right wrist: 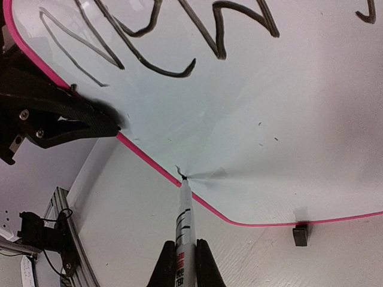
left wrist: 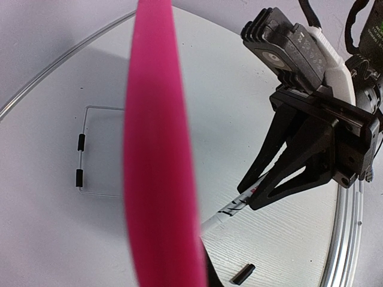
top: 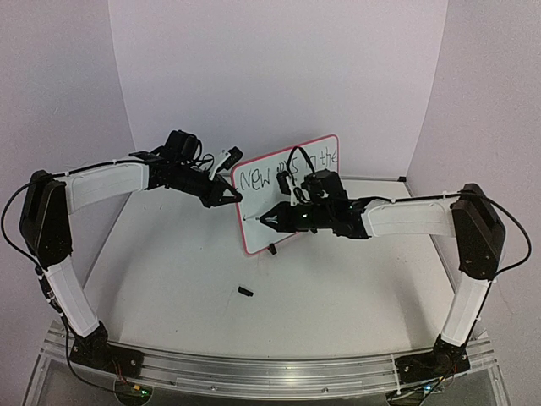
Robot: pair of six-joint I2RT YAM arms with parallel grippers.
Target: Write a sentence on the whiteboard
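The whiteboard (top: 296, 199) with its red-pink frame stands tilted at mid table. Black lettering (top: 264, 176) runs along its top row, starting "New" (right wrist: 149, 42). My left gripper (top: 235, 197) is shut on the board's left edge; it also shows in the right wrist view (right wrist: 111, 127). The frame (left wrist: 157, 155) runs down the middle of the left wrist view, blurred. My right gripper (right wrist: 185, 248) is shut on the black-and-white marker pen (right wrist: 184, 218). The pen's tip touches the board's lower left beside a short fresh stroke (right wrist: 178, 172). The right gripper (top: 272, 218) is in front of the board.
A small black pen cap (top: 246, 292) lies on the table in front of the board, also in the left wrist view (left wrist: 243, 274). The board's black foot (right wrist: 301, 234) rests on the table. A wire stand (left wrist: 80, 160) shows behind the board. White walls enclose the back and sides.
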